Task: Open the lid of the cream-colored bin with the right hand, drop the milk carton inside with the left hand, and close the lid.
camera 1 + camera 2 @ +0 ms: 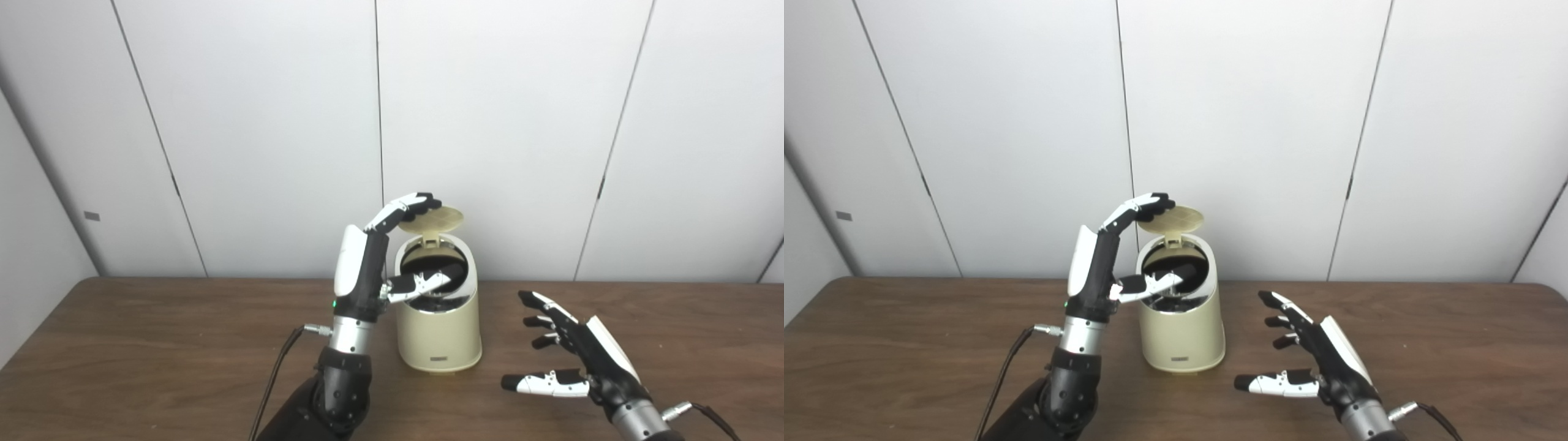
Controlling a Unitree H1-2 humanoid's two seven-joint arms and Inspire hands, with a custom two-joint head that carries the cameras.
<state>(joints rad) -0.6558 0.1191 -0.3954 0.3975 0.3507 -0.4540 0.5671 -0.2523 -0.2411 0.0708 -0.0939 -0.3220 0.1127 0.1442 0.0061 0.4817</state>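
Observation:
The cream-colored bin (438,331) stands on the table near the middle. Its round lid (432,219) is tipped up and open, and the inside looks dark. My left hand (392,257) is raised beside the bin's left rim, open and empty. Its fingers (416,204) reach up to the lid's edge and its thumb stretches over the opening. My right hand (566,352) is open and empty, just above the table to the right of the bin, apart from it. No milk carton shows in either view.
The brown wooden table (153,343) runs wide on both sides of the bin. White wall panels (490,122) stand close behind it. A black cable (275,373) trails from my left wrist toward the bottom edge.

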